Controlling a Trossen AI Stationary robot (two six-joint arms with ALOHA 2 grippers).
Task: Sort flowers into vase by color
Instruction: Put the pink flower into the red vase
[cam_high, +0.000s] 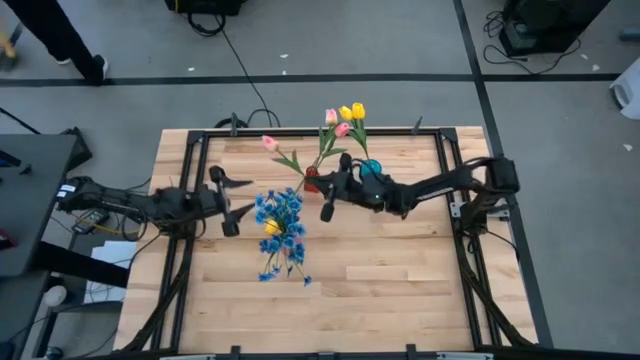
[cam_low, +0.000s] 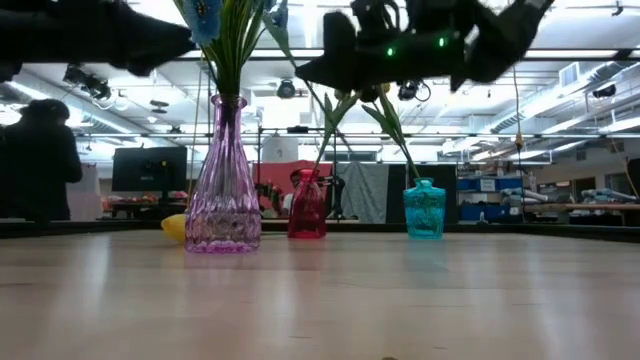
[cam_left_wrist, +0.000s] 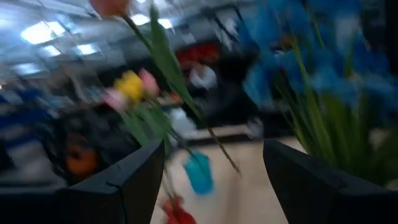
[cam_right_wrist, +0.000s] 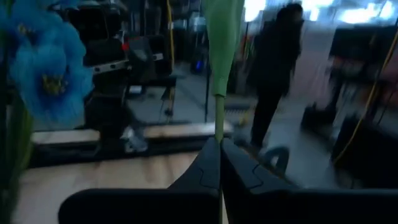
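Wooden table (cam_high: 400, 290); stem (cam_right_wrist: 218, 118) between right gripper (cam_right_wrist: 220, 155) fingers

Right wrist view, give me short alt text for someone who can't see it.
The right gripper is shut on a thin green flower stem rising between its fingers. Blue blossoms sit to one side, and a person stands beyond the table.

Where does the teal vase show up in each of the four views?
High view: teal vase at the table's far edge, right of centre, by the right arm.
Low view: rightmost of three vases.
Left wrist view: small, low centre, between the jaws.
Right wrist view: not in it.
Shared landmark: the red vase beside it.
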